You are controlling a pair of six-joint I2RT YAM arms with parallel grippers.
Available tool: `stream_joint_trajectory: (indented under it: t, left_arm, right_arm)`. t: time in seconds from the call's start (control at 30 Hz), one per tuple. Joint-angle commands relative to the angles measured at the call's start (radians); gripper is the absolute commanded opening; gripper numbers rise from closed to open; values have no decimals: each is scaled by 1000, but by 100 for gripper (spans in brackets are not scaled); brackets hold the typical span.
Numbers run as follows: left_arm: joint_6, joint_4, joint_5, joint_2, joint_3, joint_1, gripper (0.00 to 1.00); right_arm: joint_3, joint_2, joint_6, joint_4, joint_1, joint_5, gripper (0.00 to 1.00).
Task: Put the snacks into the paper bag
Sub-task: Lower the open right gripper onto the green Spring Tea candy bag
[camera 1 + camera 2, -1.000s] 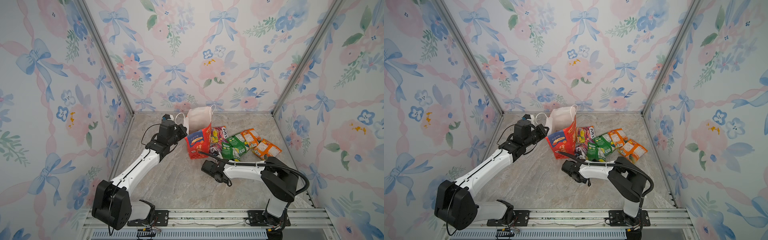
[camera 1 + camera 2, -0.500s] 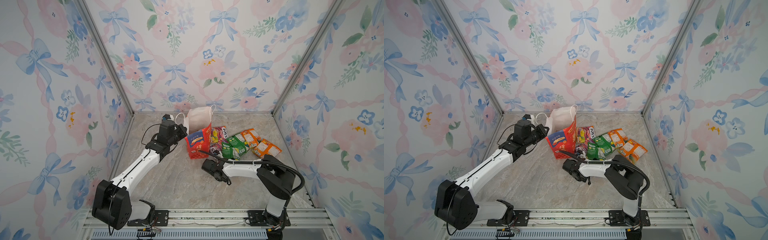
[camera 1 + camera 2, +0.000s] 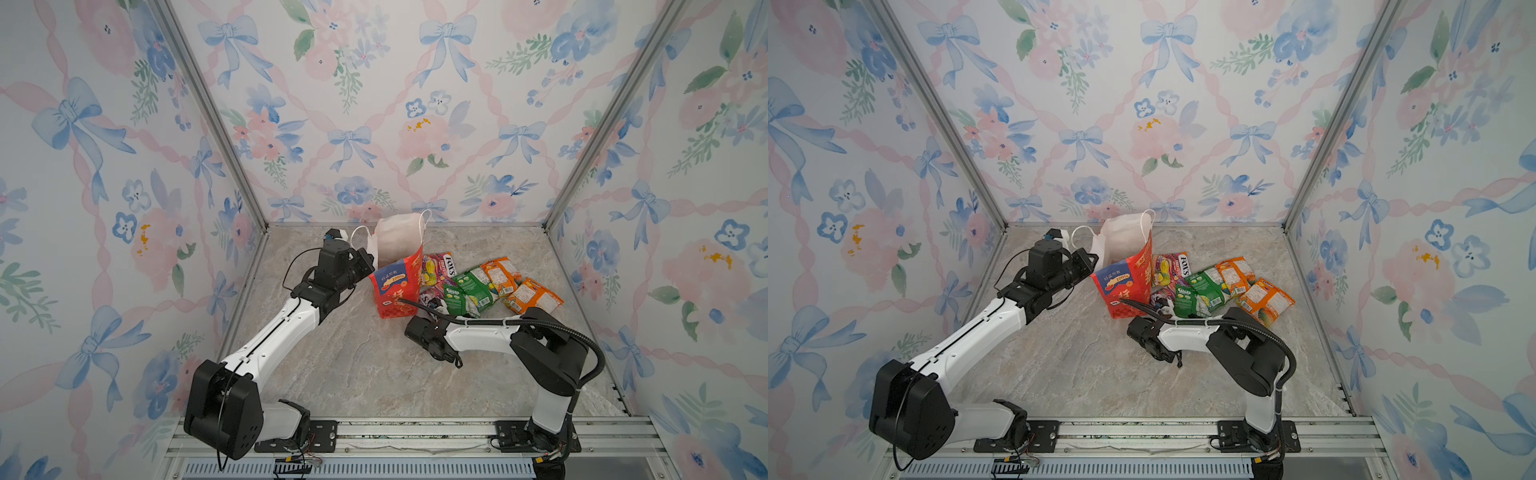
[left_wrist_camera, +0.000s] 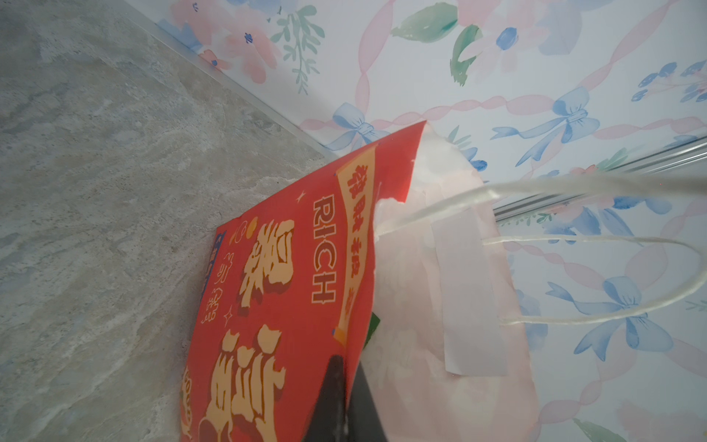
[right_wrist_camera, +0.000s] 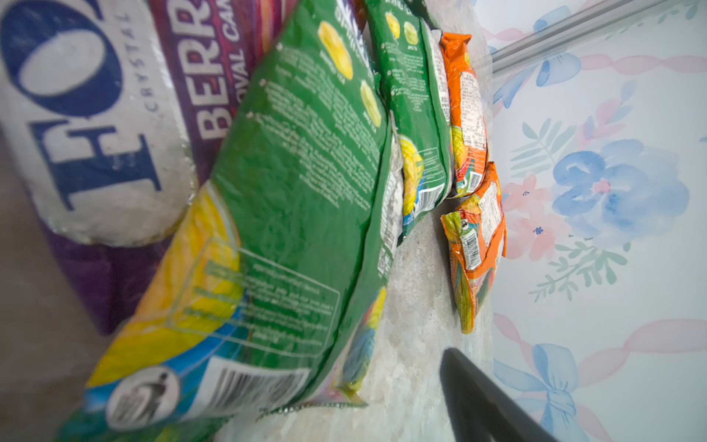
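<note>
The left fingers (image 4: pixel 336 386) pinch shut on the rim of the standing red paper bag (image 3: pixel 397 286); the right fingers (image 5: pixel 482 398) are spread wide beside a green packet (image 5: pixel 298 172) on the surface (image 3: pixel 353 365).

The grey marbled worktop (image 3: pixel 353 374) is bare at the front middle, between the arms. The tall red paper bag (image 3: pixel 397 286) stands rear centre, mouth open upward, with the left tool (image 4: pixel 344 386) clamped on its rim. Its right side is crowded by glossy snack packets (image 3: pixel 469 286); the white right arm (image 3: pixel 478 332) lies low before them.
</note>
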Motion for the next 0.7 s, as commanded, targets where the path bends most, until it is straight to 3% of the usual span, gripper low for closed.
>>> stream_joint_trajectory:
  t: [0.0, 0.2, 0.33, 0.67]
  left_arm:
    - [4, -26, 5, 8, -2, 8, 0]
    - [3, -25, 4, 8, -3, 9, 0]
    - [4, -25, 3, 7, -2, 8, 0]
    - [3, -25, 3, 6, -3, 9, 0]
  right_arm:
    - [-2, 31, -4, -6, -21, -14, 90]
    - [8, 51, -19, 10, -32, -14, 88]
    - [7, 60, -33, 24, -34, -30, 82]
    - [-1, 61, -32, 24, -37, -42, 54]
